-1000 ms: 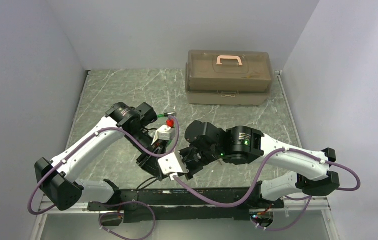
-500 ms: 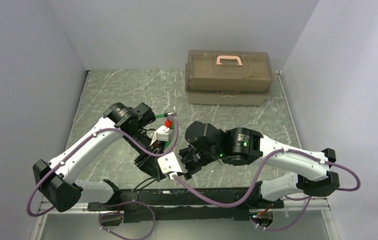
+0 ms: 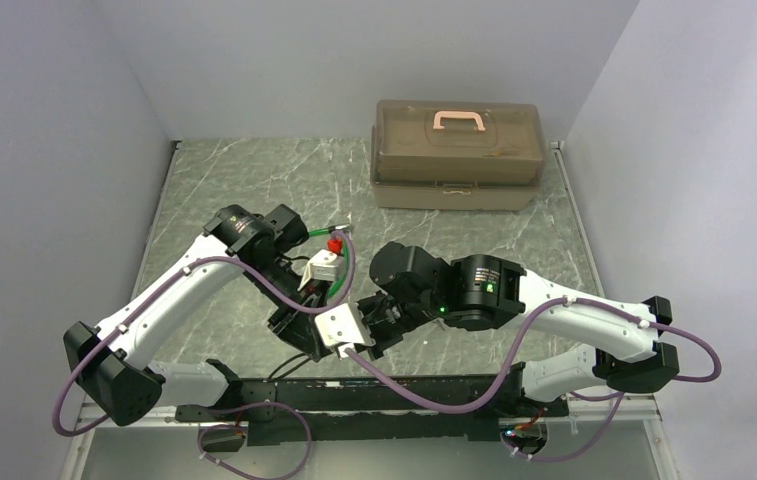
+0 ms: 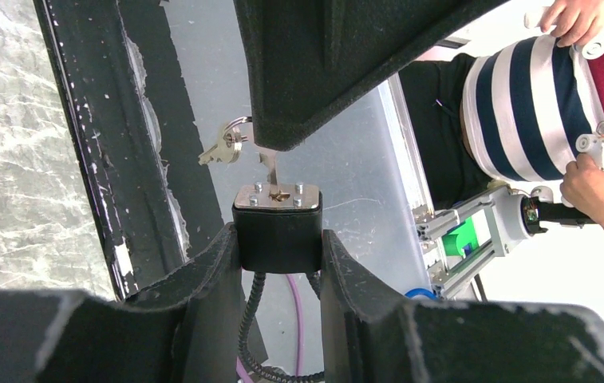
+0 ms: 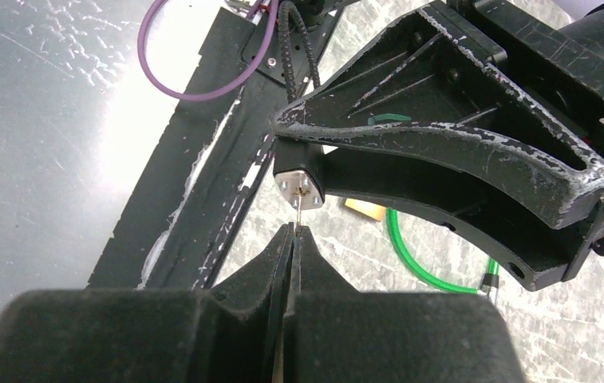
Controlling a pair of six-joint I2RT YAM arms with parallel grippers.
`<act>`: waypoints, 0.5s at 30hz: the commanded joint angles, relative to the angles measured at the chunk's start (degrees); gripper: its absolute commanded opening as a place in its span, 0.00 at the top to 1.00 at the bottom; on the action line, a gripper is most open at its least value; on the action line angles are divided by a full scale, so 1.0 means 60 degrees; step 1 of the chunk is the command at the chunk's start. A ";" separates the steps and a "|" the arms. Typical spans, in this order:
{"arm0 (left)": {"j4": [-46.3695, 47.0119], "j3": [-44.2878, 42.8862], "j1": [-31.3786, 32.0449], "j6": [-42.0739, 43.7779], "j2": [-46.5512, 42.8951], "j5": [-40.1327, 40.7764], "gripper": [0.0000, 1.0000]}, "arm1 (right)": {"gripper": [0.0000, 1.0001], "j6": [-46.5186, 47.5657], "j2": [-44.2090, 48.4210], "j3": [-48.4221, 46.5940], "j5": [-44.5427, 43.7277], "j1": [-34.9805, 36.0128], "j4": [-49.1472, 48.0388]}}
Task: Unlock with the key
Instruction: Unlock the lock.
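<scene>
My left gripper (image 4: 278, 241) is shut on a black lock body (image 4: 277, 231) whose silver end face (image 4: 277, 195) points away from the wrist; a black ribbed cable hangs below it. The key (image 4: 271, 166), thin and silver, has its blade tip at the keyhole in that face. Its like keys (image 4: 223, 148) dangle on a ring to the left. My right gripper (image 5: 292, 230) is shut on the key (image 5: 301, 209), edge-on right in front of the lock face (image 5: 298, 187). In the top view both grippers meet well above the front part of the table, and the lock is hidden there.
A tan toolbox (image 3: 457, 153) with a pink handle stands at the back. A green cable (image 5: 418, 257) and a small brass-coloured piece (image 5: 365, 209) lie on the marble table under the left gripper. The black base rail (image 3: 404, 393) runs along the near edge.
The left arm has eased slightly to the left. Both grippers keep their holds, and the key stays at the lock face.
</scene>
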State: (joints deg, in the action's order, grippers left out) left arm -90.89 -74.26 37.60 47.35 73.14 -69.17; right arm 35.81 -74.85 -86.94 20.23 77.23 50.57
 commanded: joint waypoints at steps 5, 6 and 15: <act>0.0079 -0.0175 -0.0030 0.0246 -0.0312 -0.0550 0.97 | 1.00 -0.0080 0.0024 -0.0331 0.0173 0.0003 0.0120; 0.0089 -0.0188 -0.0035 0.0226 -0.0298 -0.0567 0.97 | 1.00 -0.0091 0.0027 -0.0345 0.0181 0.0006 0.0082; 0.0079 -0.0329 -0.0143 0.0252 -0.0256 -0.0643 0.97 | 1.00 -0.0160 -0.0019 -0.0202 0.0400 0.0022 -0.0513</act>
State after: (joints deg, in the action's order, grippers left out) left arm -90.74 -74.26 37.36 47.35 72.84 -69.17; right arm 35.79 -74.89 -87.05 20.38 77.23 50.68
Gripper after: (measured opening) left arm 0.359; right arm 0.009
